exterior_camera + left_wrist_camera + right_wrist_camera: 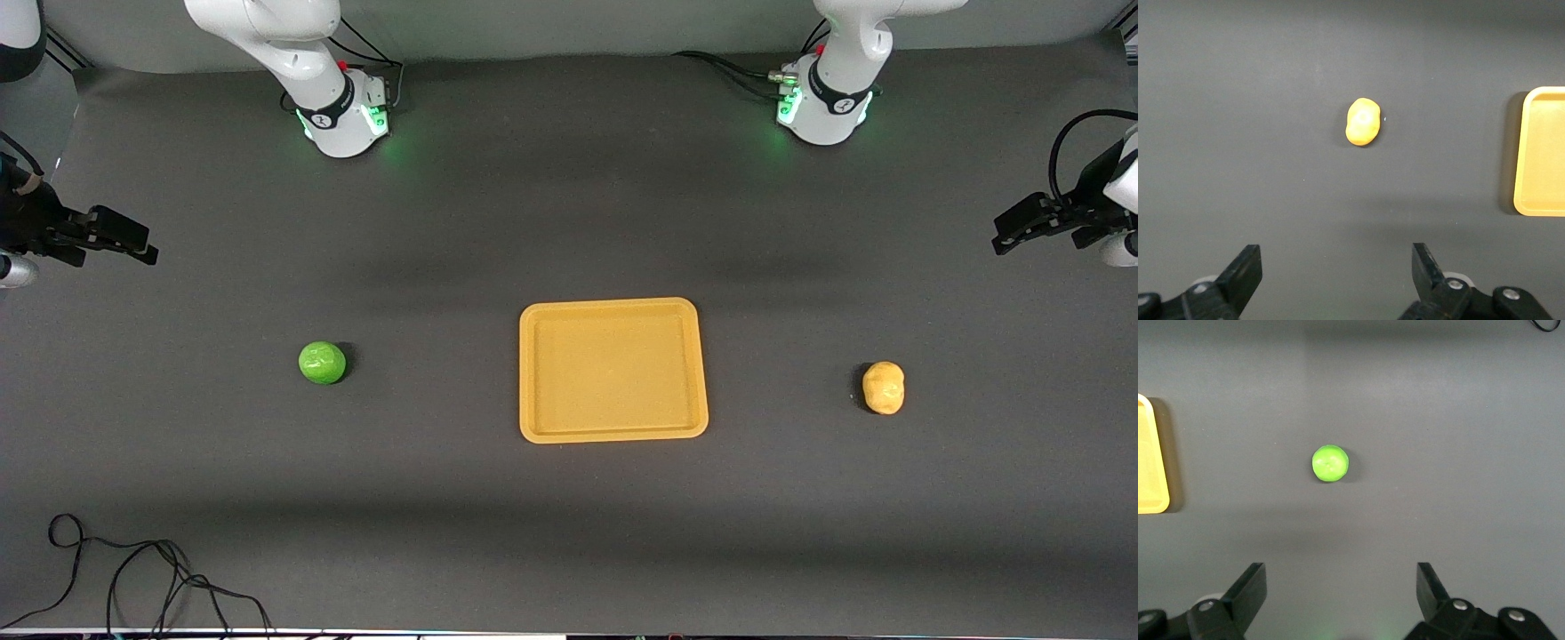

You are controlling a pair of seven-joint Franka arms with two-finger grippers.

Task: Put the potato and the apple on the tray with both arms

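The yellow-orange tray (613,307) lies empty in the middle of the table. The green apple (322,363) sits on the mat toward the right arm's end, apart from the tray. The yellow-tan potato (883,388) sits toward the left arm's end, also apart from it. My right gripper (147,251) hangs open and empty in the air at its end of the table; its wrist view shows the apple (1330,463) and a tray edge (1150,467) past the gripper (1341,583). My left gripper (1003,236) hangs open and empty at its end; its wrist view shows the potato (1363,122) and the tray (1541,153) past the gripper (1337,263).
The two green-lit arm bases (342,120) (822,107) stand along the edge of the table farthest from the front camera. A loose black cable (133,578) lies by the nearest edge at the right arm's end. Bare dark mat lies around the tray.
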